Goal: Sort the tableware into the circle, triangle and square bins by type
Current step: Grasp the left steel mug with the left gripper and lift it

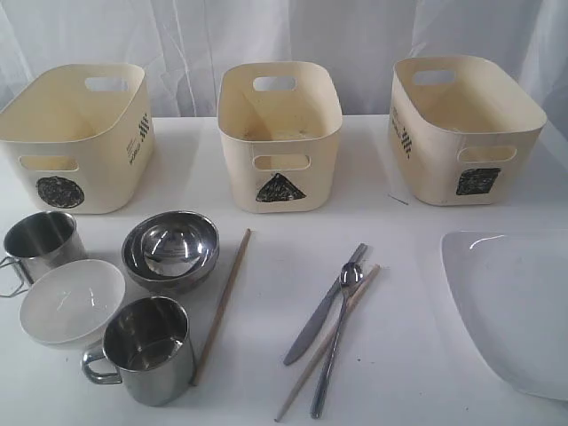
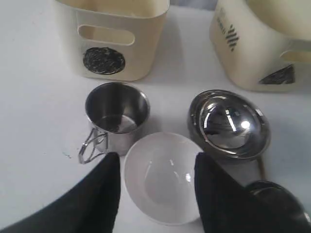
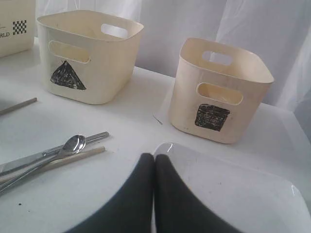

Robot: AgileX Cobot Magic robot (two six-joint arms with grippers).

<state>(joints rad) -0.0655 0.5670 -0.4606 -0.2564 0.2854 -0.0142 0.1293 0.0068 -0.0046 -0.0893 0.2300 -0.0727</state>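
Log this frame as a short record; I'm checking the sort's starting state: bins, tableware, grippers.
bins: circle bin, triangle bin, square bin in a row; no tableware visible inside
left group: rear mug, front mug, nested steel bowls, white bowl
middle: knife, spoon and one chopstick lying together; other chopstick apart, beside the steel bowls
right: white plate, partly out of frame
left gripper: open, held high, well short of the white bowl
right gripper: shut, held high, short of the plate's edge
sorted so far: nothing

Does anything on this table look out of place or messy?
Nothing is spilled or broken. The pair is split, though: one chopstick lies beside the front mug, while the other chopstick is crossed by the spoon, next to the knife.
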